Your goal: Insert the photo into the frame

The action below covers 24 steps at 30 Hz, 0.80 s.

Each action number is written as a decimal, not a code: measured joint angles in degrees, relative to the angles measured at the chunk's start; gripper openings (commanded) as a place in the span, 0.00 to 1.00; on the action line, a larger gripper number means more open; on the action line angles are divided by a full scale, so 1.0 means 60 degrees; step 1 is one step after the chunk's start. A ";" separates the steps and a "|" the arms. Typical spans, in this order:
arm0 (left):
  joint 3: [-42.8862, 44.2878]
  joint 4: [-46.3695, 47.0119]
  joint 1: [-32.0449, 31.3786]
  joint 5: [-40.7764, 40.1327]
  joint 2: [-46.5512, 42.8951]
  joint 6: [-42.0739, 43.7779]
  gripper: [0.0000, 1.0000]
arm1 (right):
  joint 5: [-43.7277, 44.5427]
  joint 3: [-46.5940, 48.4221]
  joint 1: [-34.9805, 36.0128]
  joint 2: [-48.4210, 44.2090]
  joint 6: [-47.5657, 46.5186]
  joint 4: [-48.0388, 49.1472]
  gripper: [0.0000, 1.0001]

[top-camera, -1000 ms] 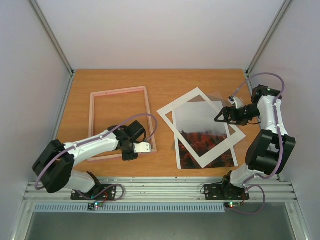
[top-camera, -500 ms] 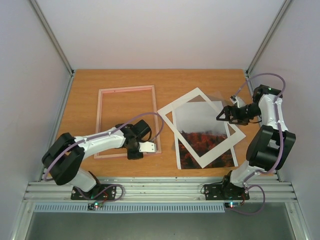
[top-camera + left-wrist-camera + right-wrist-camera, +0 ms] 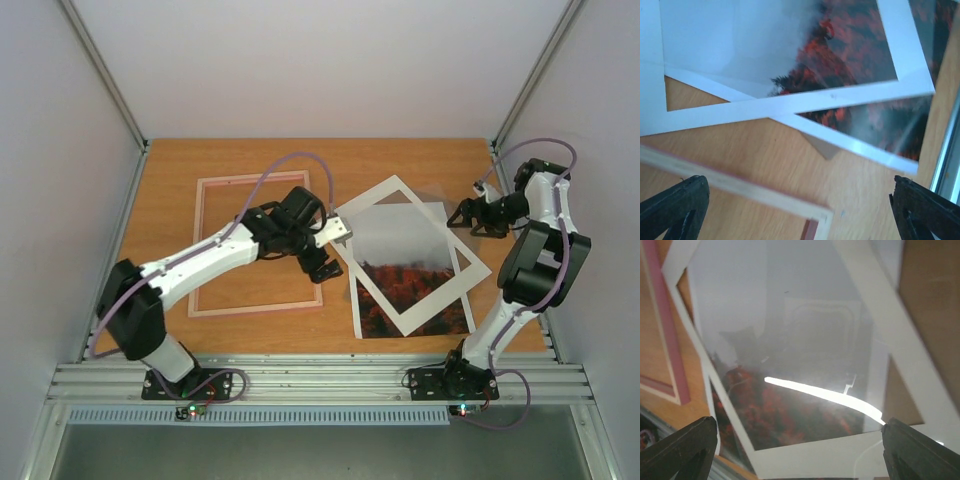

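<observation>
Photo [image 3: 400, 270]: thin, light, floppy, glossy; lies under mat [image 3: 370, 199].
Hold: best by the edge protruding below mat.
Left claw [image 3: 335, 252]: spread, empty, beside mat.
Right claw [image 3: 466, 214]: spread, empty.

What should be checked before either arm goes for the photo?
1. The frame lies flat on the table: ok.
2. The photo is uncovered: not ok, the mat lies across it.
3. A photo corner is exposed: ok, both near corners stick out past the mat.
4. The left gripper is open and empty: ok.
5. The right gripper is open and empty: ok.
</observation>
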 measured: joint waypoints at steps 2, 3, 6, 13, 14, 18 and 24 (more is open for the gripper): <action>0.0237 0.0393 0.0000 0.0004 0.0546 -0.0845 0.99 | 0.0189 0.0310 -0.0160 0.0423 0.0098 0.0007 0.89; 0.0474 0.0517 0.0015 -0.0011 0.0929 -0.1308 0.99 | 0.0262 0.0525 -0.0270 0.0645 0.0146 0.0000 0.89; 0.1366 0.0769 0.0044 0.0004 0.2171 -0.2477 0.97 | 0.0423 0.1213 -0.0554 0.1235 0.0215 0.0011 0.88; 0.2149 0.1344 0.0233 0.0076 0.3993 -0.4768 0.83 | 0.0317 0.2131 -0.0732 0.2335 0.0346 0.0004 0.85; 0.2167 0.1392 0.0295 0.0127 0.4146 -0.5042 0.82 | 0.0259 0.2200 -0.0732 0.2499 0.0368 -0.0040 0.84; 0.2401 0.1592 0.0605 0.0408 0.4849 -0.5938 0.76 | 0.0076 0.2408 -0.0714 0.3107 0.0401 -0.0171 0.81; 0.2925 0.1807 0.0787 0.0583 0.5665 -0.6590 0.69 | 0.0091 0.2404 -0.0714 0.3537 0.0455 -0.0259 0.80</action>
